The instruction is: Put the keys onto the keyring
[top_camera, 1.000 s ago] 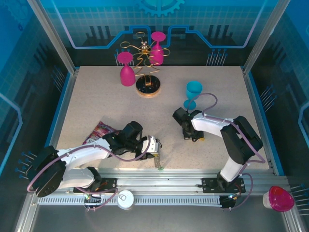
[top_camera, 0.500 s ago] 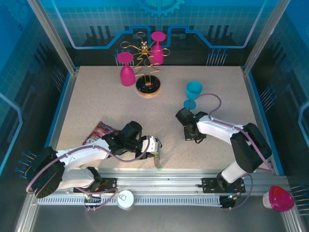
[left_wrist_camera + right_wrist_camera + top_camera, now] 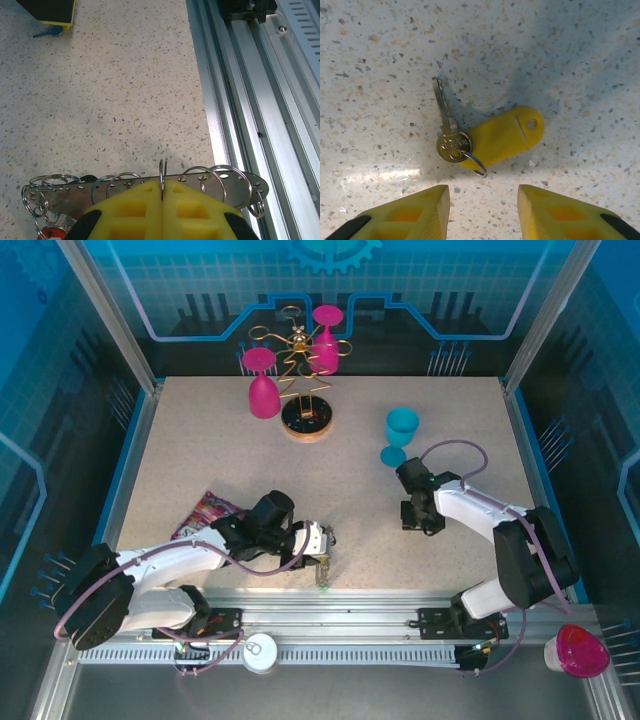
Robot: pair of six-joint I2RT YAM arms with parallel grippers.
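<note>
Left gripper (image 3: 161, 200) has its jaws squeezed tight on the keyring (image 3: 70, 192), which it holds just above the table (image 3: 125, 100) near the front rail (image 3: 240, 100). Right gripper (image 3: 482, 210) has its jaws apart with nothing in them. The yellow-tagged key (image 3: 490, 137) lies flat on the table just ahead of them. A little blue thing (image 3: 50, 32) farther off might be another key, but it's hard to tell.

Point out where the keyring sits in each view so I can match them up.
Top external: keyring lower centre, at the table's near edge, pinched by the left gripper.
Left wrist: bottom edge, a ringed plate across the shut fingers.
Right wrist: a yellow-tagged key lies on the table.
Shared landmark: the near rail, beside the keyring.
</note>
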